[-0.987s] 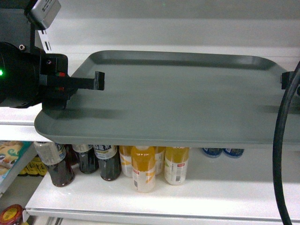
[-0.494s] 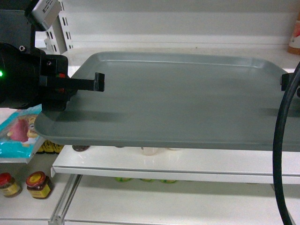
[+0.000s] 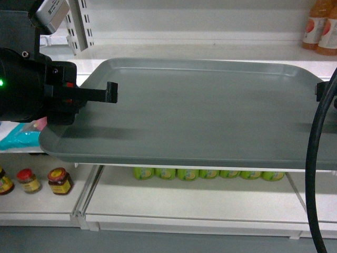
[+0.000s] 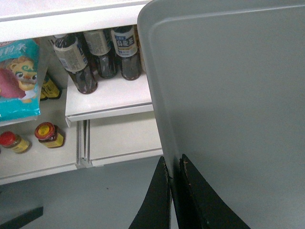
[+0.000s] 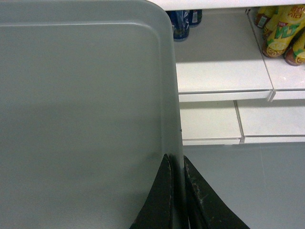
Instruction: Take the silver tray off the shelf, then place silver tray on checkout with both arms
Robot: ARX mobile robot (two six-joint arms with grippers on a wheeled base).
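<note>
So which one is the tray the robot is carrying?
Look in front of the white shelves full of bottles and jars. The tray is the big flat grey rectangle with rounded corners, with the left tool and right tool each pinching a side rim. Nothing else here is that wide or bare.

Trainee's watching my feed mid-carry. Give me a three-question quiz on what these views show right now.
1. True or false: the left gripper is shut on the silver tray rim.
2. What does the right gripper hold?
A) a bottle
B) the tray's edge
C) nothing
3. Fill in: the row of green bottles stands ____ the tray in the head view.

Key: 1 true; 2 B; 3 below
</note>
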